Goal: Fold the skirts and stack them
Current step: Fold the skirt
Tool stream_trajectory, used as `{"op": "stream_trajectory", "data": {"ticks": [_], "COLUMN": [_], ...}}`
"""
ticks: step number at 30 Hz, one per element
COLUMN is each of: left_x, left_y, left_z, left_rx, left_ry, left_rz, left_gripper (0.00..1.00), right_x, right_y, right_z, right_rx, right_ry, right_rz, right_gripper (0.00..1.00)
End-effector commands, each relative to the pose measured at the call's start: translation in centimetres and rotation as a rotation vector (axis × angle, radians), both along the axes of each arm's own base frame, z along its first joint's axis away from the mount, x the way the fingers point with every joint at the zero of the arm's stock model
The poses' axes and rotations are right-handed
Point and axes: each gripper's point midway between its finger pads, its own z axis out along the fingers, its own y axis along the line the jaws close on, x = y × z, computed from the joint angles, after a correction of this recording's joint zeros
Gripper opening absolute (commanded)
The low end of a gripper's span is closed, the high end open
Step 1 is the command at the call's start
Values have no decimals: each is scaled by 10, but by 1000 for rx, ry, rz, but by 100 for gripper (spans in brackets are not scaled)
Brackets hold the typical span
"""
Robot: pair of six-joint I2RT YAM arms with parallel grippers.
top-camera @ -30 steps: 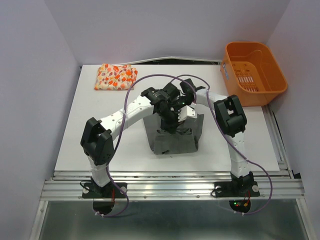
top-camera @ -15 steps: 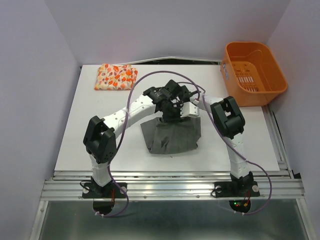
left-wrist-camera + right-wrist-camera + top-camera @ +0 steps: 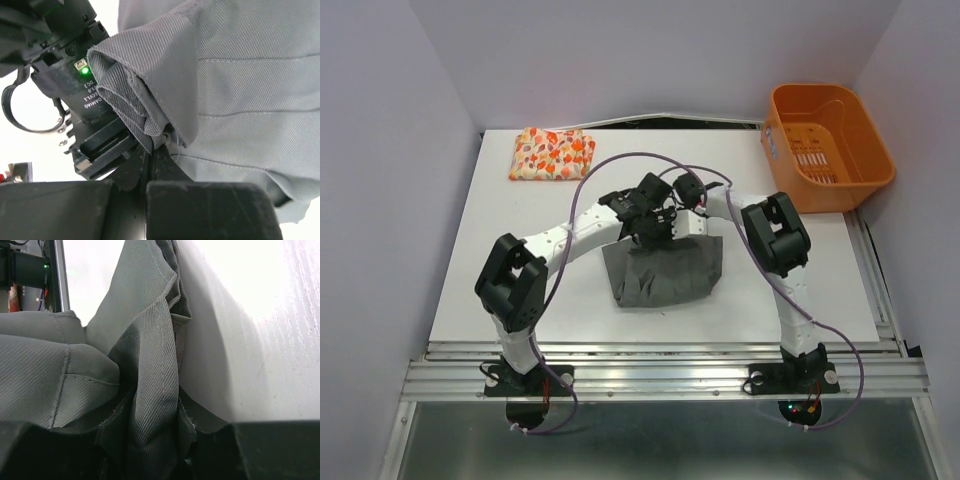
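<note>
The dark grey skirt lies on the white table in the middle, partly folded. My left gripper and right gripper meet at its far edge, close together. In the left wrist view my left gripper is shut on a bunched fold of the grey skirt. In the right wrist view my right gripper is shut on a ridge of the grey skirt. The printed cream skirt lies folded at the far left corner.
An orange plastic basket stands at the far right corner. The table's near edge runs along the metal rail by the arm bases. Purple cables loop above the arms.
My left gripper has moved toward the far side and lowered with the grey skirt's edge. The cloth, held up a second ago, now lies flatter on the table.
</note>
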Motion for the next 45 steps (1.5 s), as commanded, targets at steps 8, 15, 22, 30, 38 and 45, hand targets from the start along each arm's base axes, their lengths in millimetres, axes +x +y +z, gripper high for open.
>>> {"op": "stream_trajectory", "data": {"ticks": [8,15,22,30,38,45], "left_x": [39,26,13,-4,-36,-27], "left_y": [31,35,37,36,36,23], "left_z": [-53,-79,-93,-103,-90,-35], "left_rx": [45,62,79,89,92,32], "left_ry": [-186,-155,-128,-66,-20,-30], "left_rz": [181,191,154,104,37,76], "left_gripper": [0,0,0,0,0,0], "right_x": [-4,32,90,124,114,44], "right_y": [-2,5,2,-8,-20,-23], "right_z": [-10,0,24,38,1,-38], "right_rx": [-96,-151,-160,-143,-150,-160], "right_ry": [7,-93,-166,-170,-99,82], "right_rz": [4,-59,-189,-281,-245,-135], "right_gripper": [44,50,59,61,40,18]}}
